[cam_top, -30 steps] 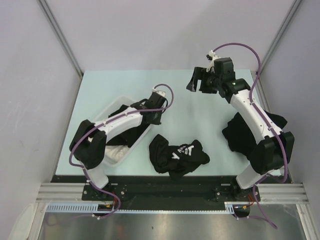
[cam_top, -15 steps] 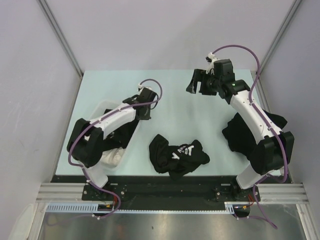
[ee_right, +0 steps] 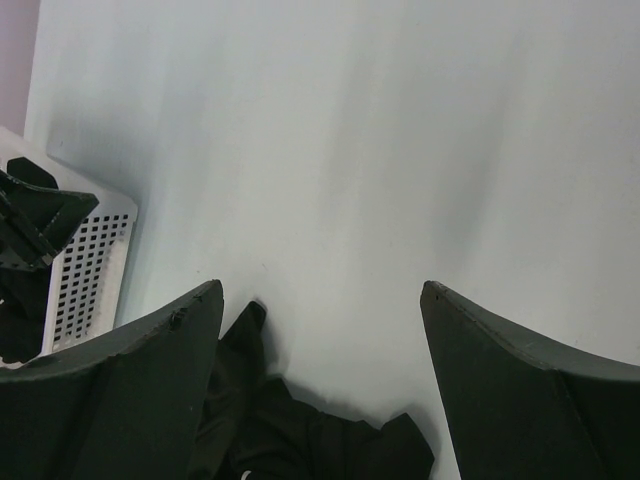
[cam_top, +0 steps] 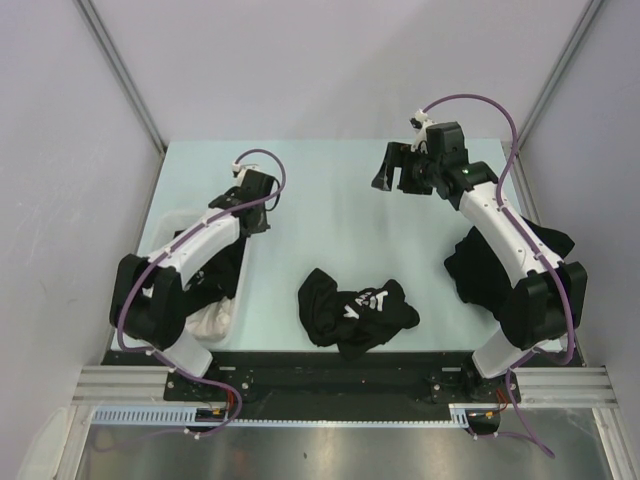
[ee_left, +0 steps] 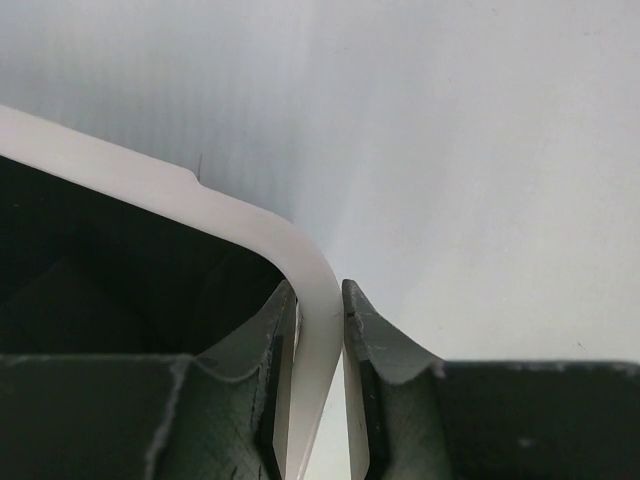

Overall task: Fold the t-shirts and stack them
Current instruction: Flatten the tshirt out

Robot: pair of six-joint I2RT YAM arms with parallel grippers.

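A crumpled black cotton t-shirt [cam_top: 355, 312] with white printed lettering lay bunched on the pale blue-green table top [cam_top: 330, 220], below and toward the base side of the right gripper [ee_right: 320, 290]. In the right wrist view its dark folds showed just under the fingertips. The right gripper's fingers were spread wide with nothing between them, and it hung above bare table. A second heap of black t-shirt fabric [cam_top: 478, 268] lay beneath the right arm's forearm, well back from that gripper and near its base; how many shirts it held could not be told.

The left gripper [ee_left: 320, 300] was closed on the rounded corner rim of the white plastic lattice basket [ee_left: 150, 180], one finger inside the wall and one outside, both pressed against the plastic. Behind that gripper, toward the left arm's base, the basket held more black t-shirt fabric [cam_top: 222, 272], loosely piled and partly hidden by the arm. A white cloth [cam_top: 212, 320] lay at the basket's near end, touching the dark fabric.
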